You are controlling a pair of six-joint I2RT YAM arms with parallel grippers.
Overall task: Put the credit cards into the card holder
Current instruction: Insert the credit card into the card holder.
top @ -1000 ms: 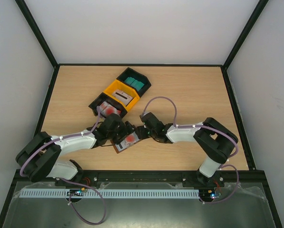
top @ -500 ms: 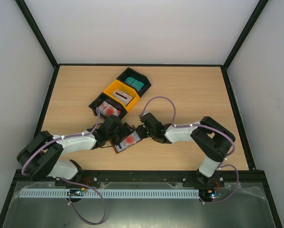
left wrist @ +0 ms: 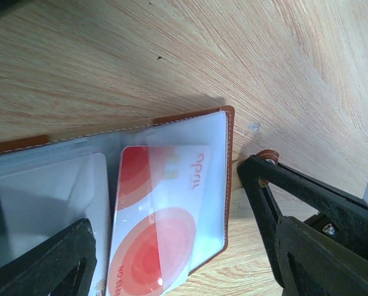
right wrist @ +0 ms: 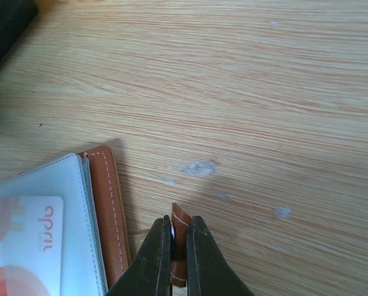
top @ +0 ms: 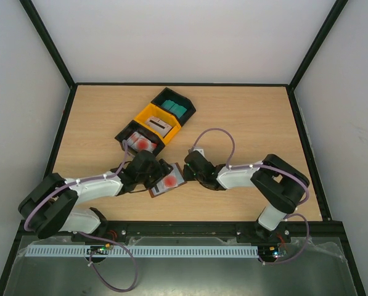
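Top external view: notes holder (top: 161, 189) open by near edge, one card (left wrist: 159, 228) seated. Finds left gripper (left wrist: 165, 197) spread apart, right gripper (right wrist: 179, 243) clamped on tab (right wrist: 181, 223). Judges task partly done; leaves cards (top: 142, 143) in bins (top: 144, 115).

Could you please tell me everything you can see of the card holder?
The card holder is a brown, leather-like wallet with pale stitching along its edge. It lies open and flat on the wooden table. Its inside shows clear plastic sleeves, and a white card with red circles seems partly slipped under one of them. The right hand is shut on a small brown tab at the holder's edge.
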